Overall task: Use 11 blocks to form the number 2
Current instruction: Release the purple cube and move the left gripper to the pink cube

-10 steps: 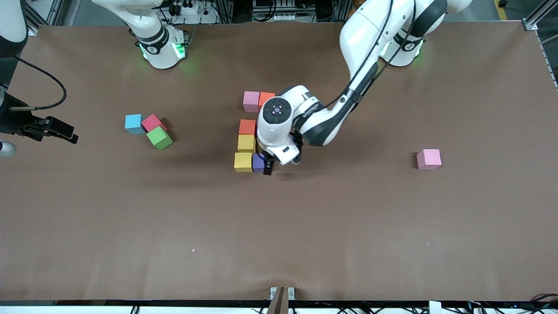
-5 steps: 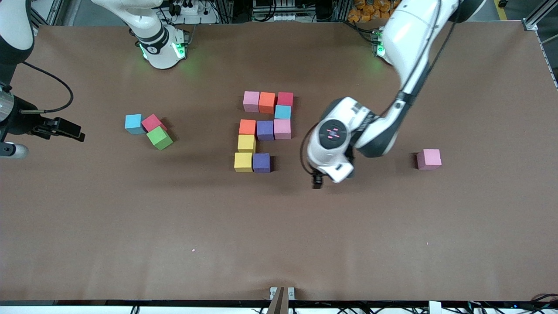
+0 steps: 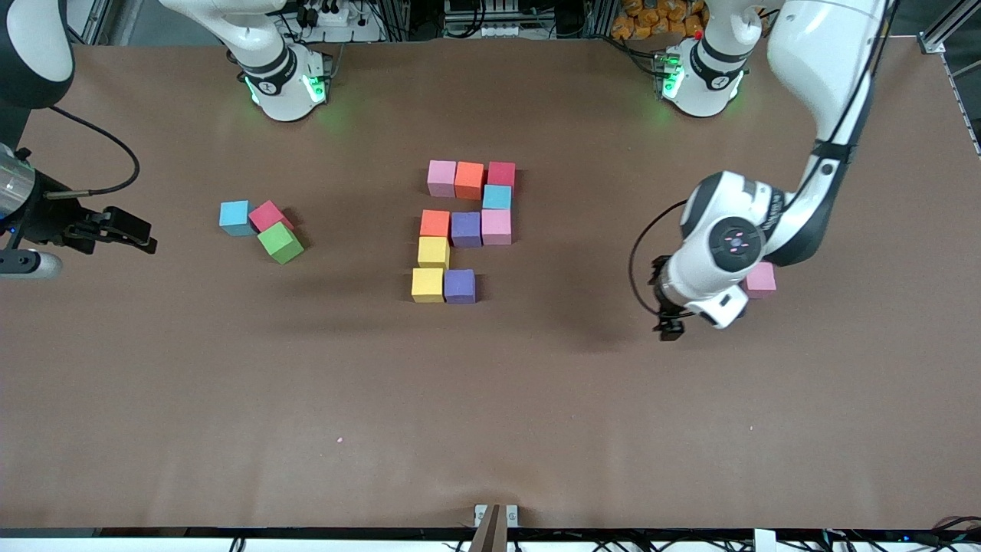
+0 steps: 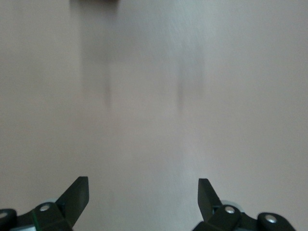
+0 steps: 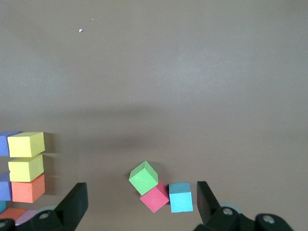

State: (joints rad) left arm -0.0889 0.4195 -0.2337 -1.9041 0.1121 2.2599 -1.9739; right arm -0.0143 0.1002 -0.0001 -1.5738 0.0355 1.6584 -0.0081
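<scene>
The number 2 lies mid-table as coloured blocks: a farthest row of pink, orange, red; a light blue one below the red; a middle row of orange, purple, pink; a yellow one; then yellow and purple nearest the camera. Its yellow blocks show in the right wrist view. A loose pink block sits toward the left arm's end, partly hidden by that arm's hand. My left gripper is open and empty over bare table beside it. My right gripper is open and empty and waits at the right arm's end.
A green cube, a red cube and a light blue cube lie together toward the right arm's end. The brown table stretches bare nearer the camera.
My left gripper let go of the purple block in the nearest row and swung away from the digit to the loose pink block. The right gripper only drifted slightly.
</scene>
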